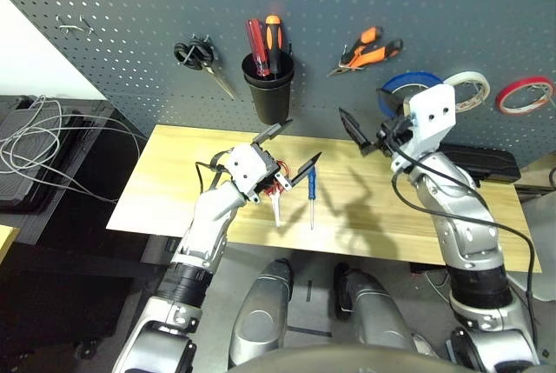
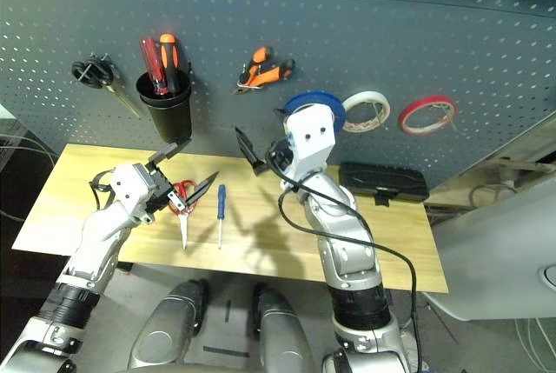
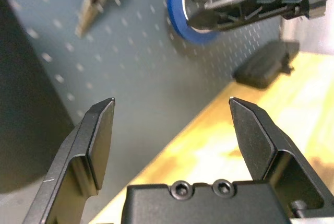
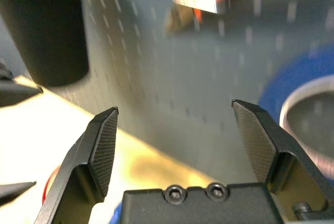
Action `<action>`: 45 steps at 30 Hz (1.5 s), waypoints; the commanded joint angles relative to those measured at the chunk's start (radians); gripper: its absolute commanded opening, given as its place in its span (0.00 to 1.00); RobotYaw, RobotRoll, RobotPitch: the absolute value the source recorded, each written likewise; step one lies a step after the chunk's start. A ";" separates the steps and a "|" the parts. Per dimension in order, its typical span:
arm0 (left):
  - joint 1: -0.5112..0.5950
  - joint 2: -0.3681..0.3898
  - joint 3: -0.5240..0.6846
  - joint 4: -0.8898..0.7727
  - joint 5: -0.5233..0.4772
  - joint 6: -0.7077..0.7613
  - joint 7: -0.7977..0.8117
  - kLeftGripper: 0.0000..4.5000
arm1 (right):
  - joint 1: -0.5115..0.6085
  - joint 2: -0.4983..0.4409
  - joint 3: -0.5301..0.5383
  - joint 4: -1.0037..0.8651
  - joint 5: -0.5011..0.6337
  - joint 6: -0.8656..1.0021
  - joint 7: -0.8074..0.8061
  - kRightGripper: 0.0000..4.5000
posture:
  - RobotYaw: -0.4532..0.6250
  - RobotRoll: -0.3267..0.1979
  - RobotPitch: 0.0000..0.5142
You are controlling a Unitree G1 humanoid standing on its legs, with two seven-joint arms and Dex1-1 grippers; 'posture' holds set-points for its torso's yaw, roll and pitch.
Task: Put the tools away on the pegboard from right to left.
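While my left pincer (image 1: 291, 143) hovers with fingers spread just above the red-handled scissors (image 1: 276, 196) on the table (image 1: 174, 173), the small blue-handled screwdriver (image 1: 312, 192) lies just beside them. My right pincer (image 1: 369, 134), also spread and empty, is raised near the pegboard (image 1: 130, 8), where the blue tape ring (image 1: 393, 93) and orange-and-black-handled pliers (image 1: 365, 53) hang.

Bright, even light falls on my pale wooden table (image 1: 408, 225), my arms casting soft shadows there. My right wrist view blurs the dark perforated pegboard (image 4: 172, 72).
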 commanded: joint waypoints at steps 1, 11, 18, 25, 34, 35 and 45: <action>0.017 0.009 -0.022 0.026 0.040 0.066 0.006 1.00 | 0.016 -0.013 0.007 0.077 -0.010 0.062 0.000 1.00 | 0.60 0.62 0.45; -0.039 -0.022 -0.066 0.132 0.103 0.366 0.033 1.00 | 0.009 -0.087 0.019 0.329 -0.024 0.073 0.084 1.00 | 0.61 0.62 0.47; -0.121 -0.083 -0.044 0.251 0.100 0.502 0.094 1.00 | 0.021 -0.133 0.065 0.407 -0.064 -0.072 0.175 1.00 | 0.59 0.62 0.47; -0.191 -0.131 -0.031 0.370 0.087 0.611 0.114 1.00 | 0.056 -0.152 0.106 0.391 -0.092 -0.105 0.230 1.00 | 0.57 0.62 0.48; -0.231 -0.210 -0.045 0.444 0.089 0.629 0.124 1.00 | 0.082 -0.132 0.120 0.355 -0.101 -0.090 0.218 1.00 | 0.55 0.62 0.51; -0.235 -0.217 -0.048 0.453 0.092 0.629 0.122 1.00 | 0.086 -0.130 0.121 0.349 -0.102 -0.086 0.216 1.00 | 0.54 0.62 0.51; -0.325 -0.294 -0.069 0.662 0.140 0.663 0.206 1.00 | 0.094 -0.105 0.122 0.306 -0.110 -0.055 0.194 1.00 | 0.52 0.62 0.54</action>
